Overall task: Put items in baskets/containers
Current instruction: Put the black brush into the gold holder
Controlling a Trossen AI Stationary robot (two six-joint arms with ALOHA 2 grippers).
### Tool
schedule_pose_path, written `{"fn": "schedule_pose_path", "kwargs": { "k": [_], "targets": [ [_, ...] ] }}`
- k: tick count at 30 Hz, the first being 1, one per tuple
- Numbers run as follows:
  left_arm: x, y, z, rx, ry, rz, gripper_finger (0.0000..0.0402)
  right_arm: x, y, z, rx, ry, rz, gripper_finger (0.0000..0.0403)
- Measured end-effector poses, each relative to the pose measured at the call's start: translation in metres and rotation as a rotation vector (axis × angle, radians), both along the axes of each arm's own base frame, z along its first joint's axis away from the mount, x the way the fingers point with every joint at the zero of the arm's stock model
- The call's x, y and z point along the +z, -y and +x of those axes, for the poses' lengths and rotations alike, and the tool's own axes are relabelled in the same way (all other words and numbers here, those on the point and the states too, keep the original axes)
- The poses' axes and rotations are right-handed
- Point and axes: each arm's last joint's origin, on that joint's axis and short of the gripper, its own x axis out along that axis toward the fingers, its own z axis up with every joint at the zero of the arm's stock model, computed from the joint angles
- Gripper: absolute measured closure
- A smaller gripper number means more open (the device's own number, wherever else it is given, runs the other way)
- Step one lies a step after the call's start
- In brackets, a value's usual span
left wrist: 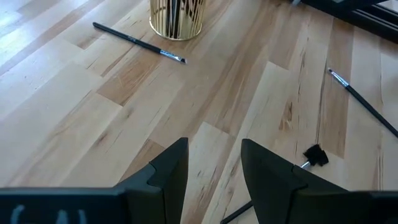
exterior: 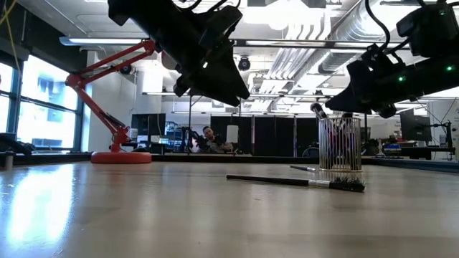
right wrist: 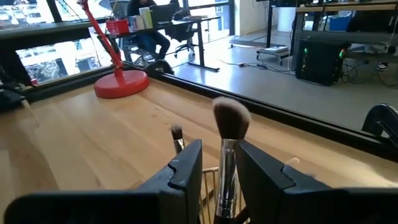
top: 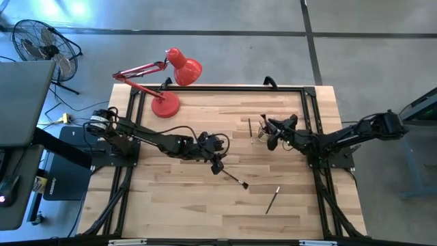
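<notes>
The right pincer (right wrist: 217,168) hangs directly over the cup (exterior: 338,147), its two dark fingers (right wrist: 186,165) standing either side of a fluffy-headed brush (right wrist: 230,118) whose handle runs down between them into the cup. The fingers look slightly parted around the handle, with a thin gap on each side, so the grip seems to be letting go rather than holding; I cannot say for sure that contact is fully broken. To finish this step well, the fingers should spread enough to clear the ferrule, then the arm should back straight away along the line of the fingers, not upward, so the tall brush is not dragged along or the light cup tipped. A second brush tip (right wrist: 177,132) stands just beside the first, also in the cup.

The left pincer (left wrist: 214,174) waits near the middle of the counter (top: 191,198), fingers spread with nothing between them. A dark brush with a bushy head (left wrist: 314,155) lies on the counter just beside it, and looks like the next pick. Further out, one brush (left wrist: 138,42) lies near the cup's base, and another (top: 272,199) lies well apart toward the counter's front edge.
</notes>
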Motion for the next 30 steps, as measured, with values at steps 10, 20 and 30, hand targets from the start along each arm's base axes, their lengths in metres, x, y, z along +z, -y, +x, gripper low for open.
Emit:
{"fn": "schedule_pose_path", "kwargs": {
  "k": [10,20,30],
  "targets": [
    [0.000,0.000,0.000,-0.006,-0.003,-0.005,0.0255,0.010,-0.002,0.003,0.076,0.061,-0.044,0.0309],
    [-0.001,0.000,0.000,-0.007,-0.010,-0.005,0.0255,0.039,-0.021,0.028,0.271,0.004,-0.148,0.0309],
    [-0.001,0.000,-0.001,-0.015,-0.013,0.001,0.0255,0.076,-0.055,0.052,0.458,-0.392,0.050,0.0366]
  ]
}}
